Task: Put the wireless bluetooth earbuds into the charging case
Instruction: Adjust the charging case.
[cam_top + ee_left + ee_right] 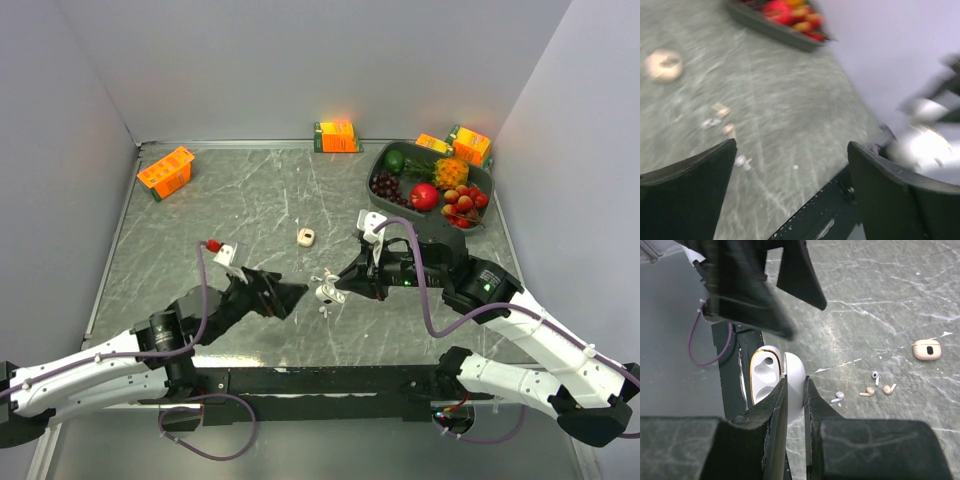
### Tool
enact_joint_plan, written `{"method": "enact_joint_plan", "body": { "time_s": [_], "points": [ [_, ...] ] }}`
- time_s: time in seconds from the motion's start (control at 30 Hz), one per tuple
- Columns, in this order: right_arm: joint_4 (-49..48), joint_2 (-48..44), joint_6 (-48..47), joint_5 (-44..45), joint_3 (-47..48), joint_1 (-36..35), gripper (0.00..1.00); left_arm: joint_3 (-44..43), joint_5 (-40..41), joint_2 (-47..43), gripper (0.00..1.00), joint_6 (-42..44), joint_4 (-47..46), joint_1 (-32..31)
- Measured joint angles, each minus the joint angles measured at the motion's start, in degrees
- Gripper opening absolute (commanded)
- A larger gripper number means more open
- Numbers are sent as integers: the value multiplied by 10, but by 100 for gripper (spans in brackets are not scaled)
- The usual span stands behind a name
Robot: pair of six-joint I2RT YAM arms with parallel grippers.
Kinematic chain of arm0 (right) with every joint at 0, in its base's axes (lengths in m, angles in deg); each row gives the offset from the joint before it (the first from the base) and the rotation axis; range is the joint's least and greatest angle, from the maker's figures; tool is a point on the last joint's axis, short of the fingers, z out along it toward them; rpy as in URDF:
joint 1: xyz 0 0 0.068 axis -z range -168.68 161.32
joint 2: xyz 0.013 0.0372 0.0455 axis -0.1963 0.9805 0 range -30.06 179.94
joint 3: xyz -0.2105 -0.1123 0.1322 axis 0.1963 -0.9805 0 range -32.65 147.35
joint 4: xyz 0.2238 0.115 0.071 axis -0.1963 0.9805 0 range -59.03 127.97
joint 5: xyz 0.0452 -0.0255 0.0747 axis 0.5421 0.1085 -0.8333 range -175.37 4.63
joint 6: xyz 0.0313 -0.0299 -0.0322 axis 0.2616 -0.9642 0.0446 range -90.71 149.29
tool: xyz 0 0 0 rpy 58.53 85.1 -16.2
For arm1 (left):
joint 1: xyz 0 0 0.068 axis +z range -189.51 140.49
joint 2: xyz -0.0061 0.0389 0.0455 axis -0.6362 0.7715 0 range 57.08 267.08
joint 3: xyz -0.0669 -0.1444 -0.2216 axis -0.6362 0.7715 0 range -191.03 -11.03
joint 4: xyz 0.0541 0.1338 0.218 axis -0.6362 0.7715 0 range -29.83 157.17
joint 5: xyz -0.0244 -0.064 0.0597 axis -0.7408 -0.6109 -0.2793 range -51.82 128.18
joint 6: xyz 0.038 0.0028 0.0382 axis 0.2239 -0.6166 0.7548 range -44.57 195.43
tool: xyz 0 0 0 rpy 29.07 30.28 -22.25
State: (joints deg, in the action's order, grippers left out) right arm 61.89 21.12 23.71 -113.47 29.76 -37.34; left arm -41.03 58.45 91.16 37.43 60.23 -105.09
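Note:
My right gripper point(795, 384) is shut on the lid of an open white charging case point(766, 377), held well above the table with its two empty wells showing. From above, the case point(328, 293) hangs between both grippers. Several tiny earbuds lie loose on the table beyond it: a white one point(838, 398), two beige ones point(868, 391) point(888, 388) and another white one point(875, 376). My left gripper point(791, 150) is open and empty, just left of the case point(925, 145); its view is blurred. A second, beige case point(927, 349) sits farther back.
A dark tray of fruit point(385, 195) stands at the back right. Orange cartons sit at the back left point(166, 171), back centre point(337, 136) and back right point(470, 145). The black rail at the table's front edge point(330, 380) runs in front of both grippers.

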Motion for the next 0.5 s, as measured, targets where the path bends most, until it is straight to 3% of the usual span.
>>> {"method": "enact_joint_plan", "body": {
  "time_s": [0.13,0.23,0.33,0.5],
  "points": [
    [-3,1,2,1,5,0,0,-60,102,68,96,-116,108,1],
    [-3,1,2,4,9,0,0,-84,148,108,96,-153,154,1],
    [-3,2,4,11,13,0,0,-69,158,92,96,-123,136,-8],
    [-3,1,6,25,15,0,0,43,88,-63,96,24,26,-18]
  ]
}}
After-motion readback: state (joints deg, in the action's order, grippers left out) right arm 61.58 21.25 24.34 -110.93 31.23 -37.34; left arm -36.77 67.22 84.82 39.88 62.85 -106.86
